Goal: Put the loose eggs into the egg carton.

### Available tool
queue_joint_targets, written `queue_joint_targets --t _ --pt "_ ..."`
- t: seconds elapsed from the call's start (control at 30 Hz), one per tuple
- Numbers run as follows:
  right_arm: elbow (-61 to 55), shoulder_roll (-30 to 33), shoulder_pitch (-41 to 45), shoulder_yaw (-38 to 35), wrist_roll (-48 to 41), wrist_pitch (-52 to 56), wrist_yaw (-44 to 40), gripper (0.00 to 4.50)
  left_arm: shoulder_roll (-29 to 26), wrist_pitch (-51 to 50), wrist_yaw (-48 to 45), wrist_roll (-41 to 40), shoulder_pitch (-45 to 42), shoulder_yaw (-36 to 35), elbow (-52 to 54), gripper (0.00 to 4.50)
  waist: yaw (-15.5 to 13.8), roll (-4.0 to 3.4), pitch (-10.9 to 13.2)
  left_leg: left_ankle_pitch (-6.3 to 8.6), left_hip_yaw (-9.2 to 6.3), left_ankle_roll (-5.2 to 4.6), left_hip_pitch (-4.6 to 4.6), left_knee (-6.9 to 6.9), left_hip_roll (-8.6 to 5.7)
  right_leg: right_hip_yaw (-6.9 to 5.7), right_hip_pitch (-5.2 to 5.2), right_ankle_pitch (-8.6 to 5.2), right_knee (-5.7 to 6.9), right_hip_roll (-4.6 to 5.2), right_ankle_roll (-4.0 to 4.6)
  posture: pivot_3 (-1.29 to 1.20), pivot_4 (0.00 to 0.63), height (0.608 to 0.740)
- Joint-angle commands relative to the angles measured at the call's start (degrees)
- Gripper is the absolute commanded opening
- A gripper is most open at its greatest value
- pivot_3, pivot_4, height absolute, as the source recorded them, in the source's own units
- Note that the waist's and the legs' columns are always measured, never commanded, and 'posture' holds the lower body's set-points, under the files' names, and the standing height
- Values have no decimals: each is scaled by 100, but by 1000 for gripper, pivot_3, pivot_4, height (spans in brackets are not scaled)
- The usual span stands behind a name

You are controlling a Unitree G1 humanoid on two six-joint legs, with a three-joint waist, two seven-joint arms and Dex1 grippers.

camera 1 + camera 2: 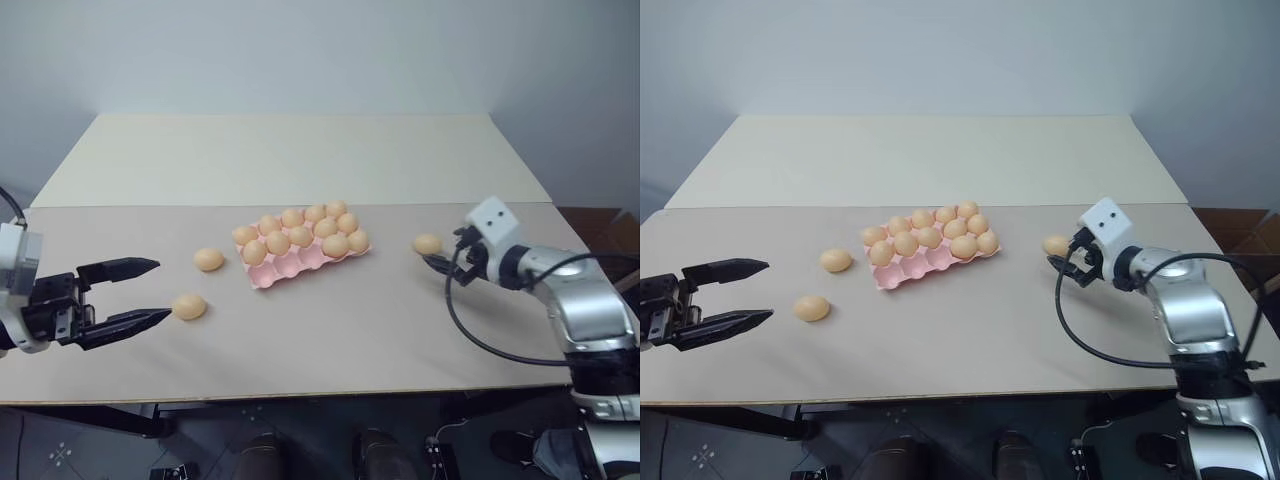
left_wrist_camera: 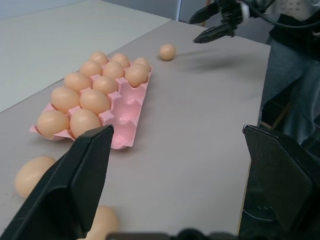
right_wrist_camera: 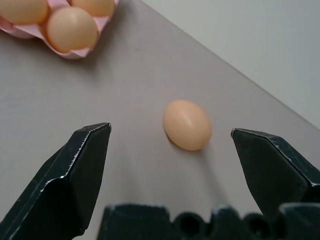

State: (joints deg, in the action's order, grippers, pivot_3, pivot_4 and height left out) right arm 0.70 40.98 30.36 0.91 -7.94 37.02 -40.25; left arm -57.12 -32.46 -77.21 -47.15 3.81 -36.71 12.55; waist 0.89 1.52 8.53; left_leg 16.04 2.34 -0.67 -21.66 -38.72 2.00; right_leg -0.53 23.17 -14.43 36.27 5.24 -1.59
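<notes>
Worktop [image 1: 330, 340] of pale grey-beige board fills the near part of the scene, with a lighter cream panel [image 1: 300, 155] butted against its far edge.

Nearest, at the robot's left, the left claw [image 1: 150, 291] hangs over the board with its two black fingers spread wide and nothing between them. Just off its lower fingertip lies a loose egg [image 1: 189, 306] — smooth, oval, pale orange-tan — close to the tip but apart from it. A second loose egg [image 1: 208, 260] of the same look rests a little farther back, between the first one and the tray.

At the middle of the board sits the egg carton [image 1: 290, 268], a flat pink moulded tray with a scalloped edge, lying at a slant. Its two farther rows are filled with ten alike eggs [image 1: 301, 236]; the nearest row of cups stands empty but for two more at its right end.

At the right, the right claw [image 1: 438, 263] is released too, its black fingers parted and tilted downward. A third loose egg [image 3: 187, 124] lies on the board ahead of it, near the claw's tips — in the right wrist view it sits between the lines of the two fingers, touched by neither. This egg is well apart from the carton's right end.
</notes>
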Motion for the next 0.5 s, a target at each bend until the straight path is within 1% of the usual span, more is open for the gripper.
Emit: queue_joint_targets --t 0.03,0.27,0.5 --pt "1171 -250 732 316 410 -724 138 4492 -11 138 -6 -21 -134 0 75 4500 5 -1 0 0 2 0 0 0 -1 0 -1 0 -1 0 0 0 150 740" --pt "3030 -644 1546 728 939 -1543 228 4492 45 142 8 -27 -44 -84 183 4500 -5 -1 1 0 4 0 -14 -1 0 -6 4 0 -8 3 -1 0 150 740" --pt "3995 -801 1847 700 1142 -2051 259 4492 88 116 34 -88 172 -284 345 4500 19 -2 1 0 2 0 -9 -1 2 -5 4 1 -2 4 0 0 150 740"
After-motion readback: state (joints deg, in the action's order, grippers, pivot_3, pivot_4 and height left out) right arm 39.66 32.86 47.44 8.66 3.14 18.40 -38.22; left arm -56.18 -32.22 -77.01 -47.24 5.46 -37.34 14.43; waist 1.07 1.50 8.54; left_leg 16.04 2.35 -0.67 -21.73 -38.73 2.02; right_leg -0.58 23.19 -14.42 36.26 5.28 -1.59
